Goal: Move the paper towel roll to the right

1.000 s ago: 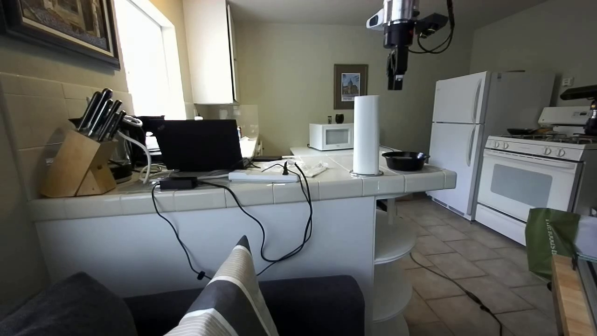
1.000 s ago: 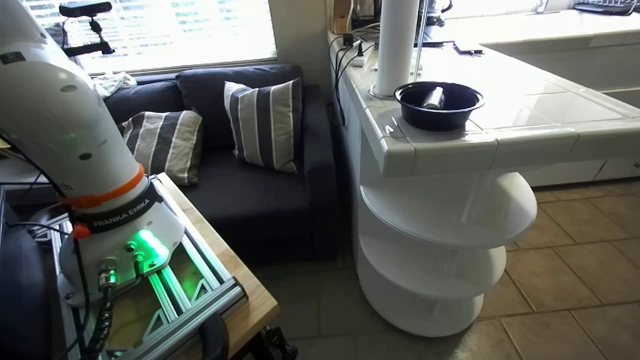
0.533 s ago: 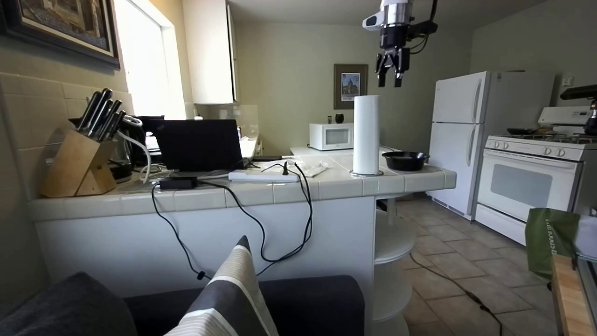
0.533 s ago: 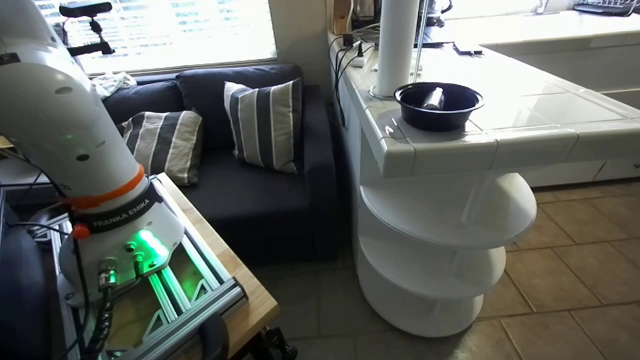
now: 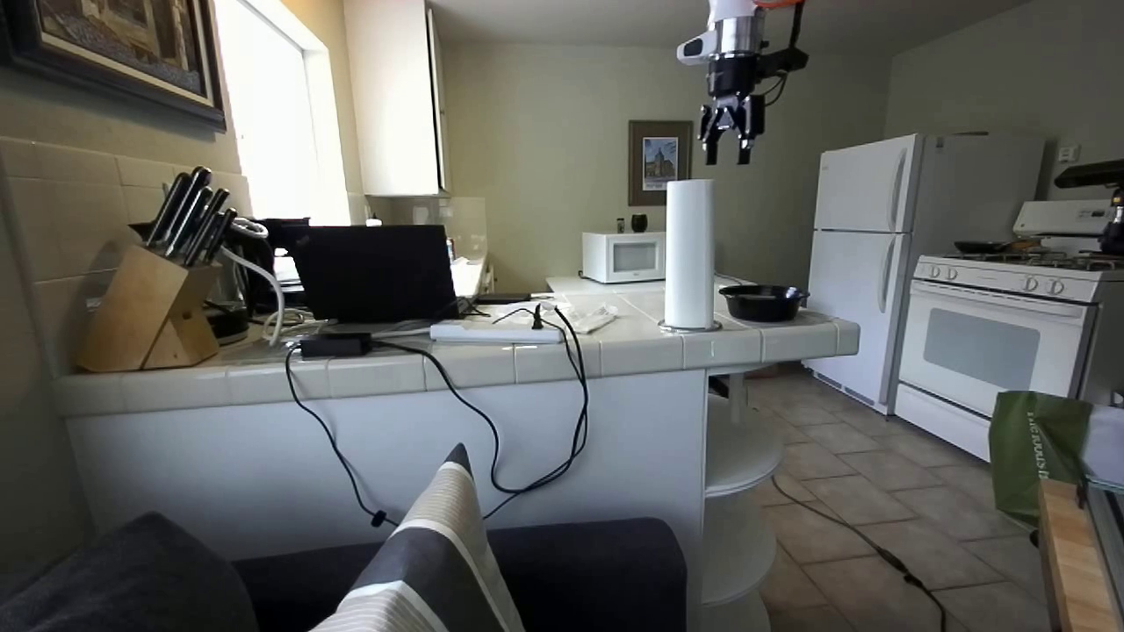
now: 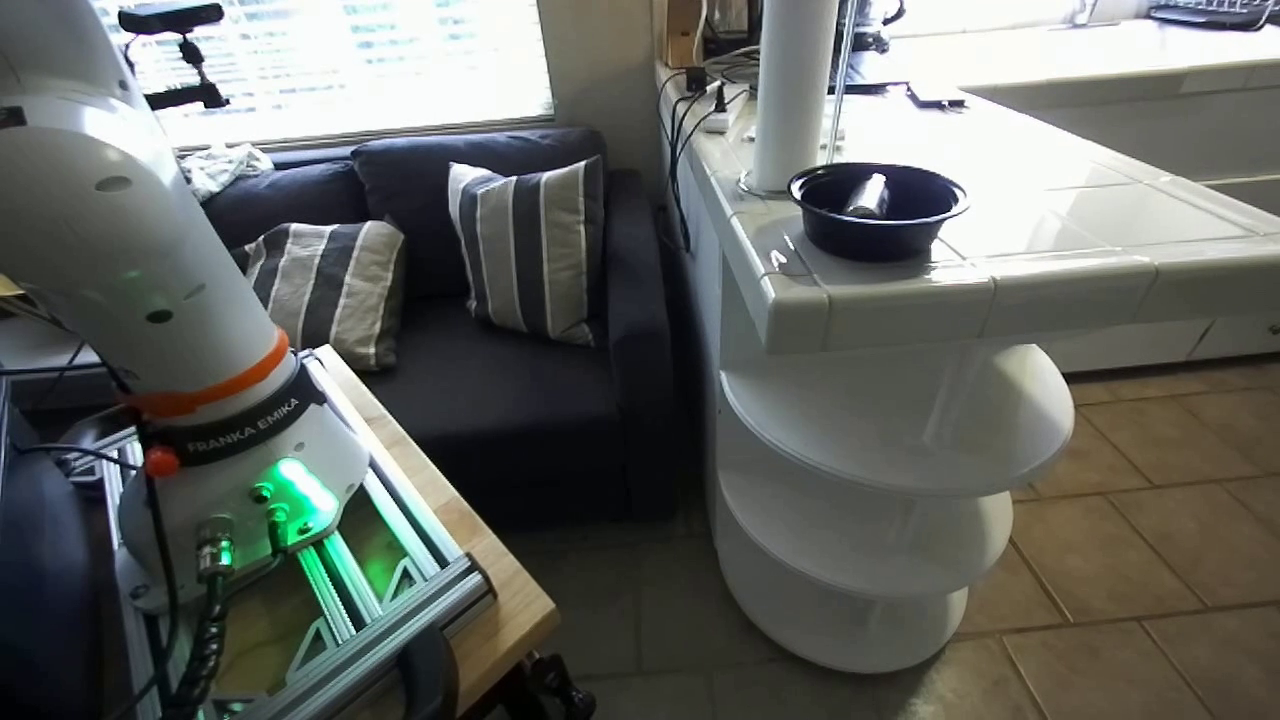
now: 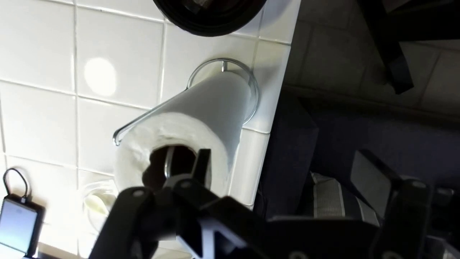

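The paper towel roll, a tall white cylinder, stands upright on a wire holder near the counter edge in both exterior views (image 5: 689,254) (image 6: 795,90); its top is cut off in the latter. In the wrist view I look down on the roll (image 7: 219,95) and its hollow core. The holder's metal ring (image 7: 256,90) and side rod show there too. My gripper (image 5: 728,158) is open and empty, above the roll's top and slightly to its right. In the wrist view the gripper (image 7: 285,158) has one finger overlapping the roll's top and the other over the sofa side.
A black pan (image 6: 870,240) with a silvery object (image 6: 868,197) in it stands beside the roll at the counter's end (image 6: 900,315). A power strip (image 5: 494,333) with cables, a laptop (image 5: 378,272) and a white microwave (image 5: 623,256) are also on the counter. A sofa (image 6: 500,420) lies beside it.
In an exterior view the gripper has shifted a little left, and its wrist has turned so that two separate fingers show. The roll and the pan have not moved.
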`<control>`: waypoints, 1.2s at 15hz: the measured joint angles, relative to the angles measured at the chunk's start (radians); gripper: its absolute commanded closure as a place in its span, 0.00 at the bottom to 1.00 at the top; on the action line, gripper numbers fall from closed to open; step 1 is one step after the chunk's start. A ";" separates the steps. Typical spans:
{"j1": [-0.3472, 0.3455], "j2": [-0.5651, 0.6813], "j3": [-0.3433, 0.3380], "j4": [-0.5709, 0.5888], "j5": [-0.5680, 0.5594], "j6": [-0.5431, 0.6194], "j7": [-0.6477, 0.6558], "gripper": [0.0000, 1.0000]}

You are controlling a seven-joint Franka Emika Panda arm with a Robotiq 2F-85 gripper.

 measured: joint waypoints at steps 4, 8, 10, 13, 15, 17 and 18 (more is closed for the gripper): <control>0.000 0.000 0.000 0.001 0.000 0.000 -0.001 0.00; -0.001 0.000 0.002 0.001 0.000 0.000 -0.002 0.00; -0.002 0.000 0.003 0.001 -0.001 0.000 -0.001 0.00; -0.005 0.006 0.004 0.007 -0.002 0.000 -0.001 0.00; -0.009 0.017 0.004 0.021 -0.001 0.000 -0.001 0.00; -0.016 0.031 0.004 0.038 0.000 0.004 -0.001 0.00; -0.020 0.040 0.004 0.049 0.000 0.008 0.000 0.00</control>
